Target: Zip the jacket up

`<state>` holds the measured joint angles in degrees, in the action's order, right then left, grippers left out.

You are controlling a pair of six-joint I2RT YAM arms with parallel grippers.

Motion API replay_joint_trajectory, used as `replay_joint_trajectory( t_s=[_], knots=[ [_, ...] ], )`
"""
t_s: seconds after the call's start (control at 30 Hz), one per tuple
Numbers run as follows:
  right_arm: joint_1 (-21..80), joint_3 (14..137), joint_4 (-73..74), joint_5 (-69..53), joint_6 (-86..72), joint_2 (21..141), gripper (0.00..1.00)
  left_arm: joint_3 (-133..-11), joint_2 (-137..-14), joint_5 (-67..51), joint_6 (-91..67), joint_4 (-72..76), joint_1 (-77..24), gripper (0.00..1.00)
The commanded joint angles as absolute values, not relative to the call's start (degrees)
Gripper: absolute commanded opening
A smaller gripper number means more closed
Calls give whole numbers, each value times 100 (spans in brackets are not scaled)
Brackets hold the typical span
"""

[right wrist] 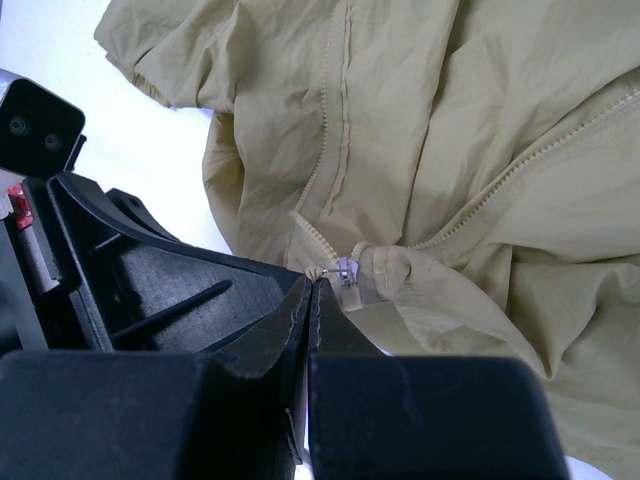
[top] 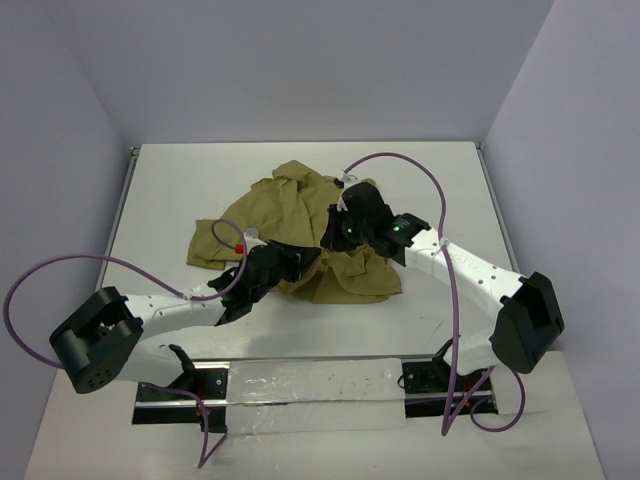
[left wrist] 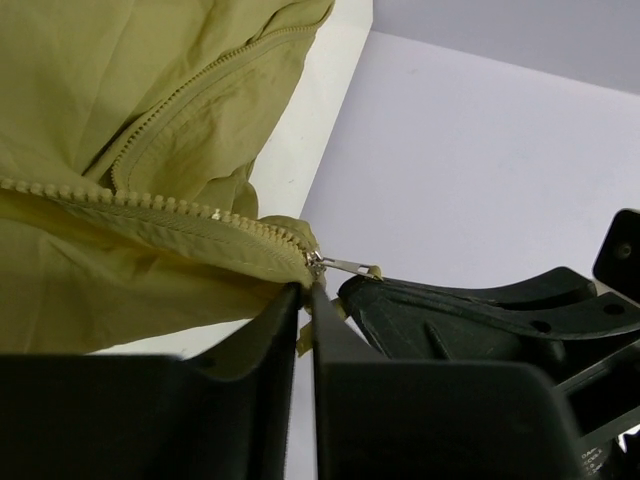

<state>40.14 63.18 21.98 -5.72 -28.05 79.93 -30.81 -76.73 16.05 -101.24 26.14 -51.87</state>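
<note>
Walls (top: 300,60) pale lavender; white table (top: 180,190) bears crumpled jacket (top: 300,210).

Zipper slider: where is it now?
Left wrist view: the slider sits just above the shut left fingers, at the jacket's edge, its pull tab reaching toward the right fingers.

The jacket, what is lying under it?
White table shows around the jacket; anything beneath the crumpled cloth is hidden. The left gripper and right gripper pinch it at the zipper.
</note>
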Motion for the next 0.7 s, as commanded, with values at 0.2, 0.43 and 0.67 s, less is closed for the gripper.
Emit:
replay_joint_trajectory(
  t_s=[0.2, 0.43, 0.67],
  knots=[
    [4017, 6258, 2065, -659, -2760, 7729, 0, -2952, -7362, 1462, -9966, 3103, -5004, 0],
    [4016, 6365, 2109, -730, -2663, 7868, 0, -2893, -7349, 317, -8902, 3826, -4568, 0],
    [3994, 6695, 2065, -876, -2635, 8175, 0, -3076, -7607, -716, -8426, 4089, -4395, 0]
  ],
)
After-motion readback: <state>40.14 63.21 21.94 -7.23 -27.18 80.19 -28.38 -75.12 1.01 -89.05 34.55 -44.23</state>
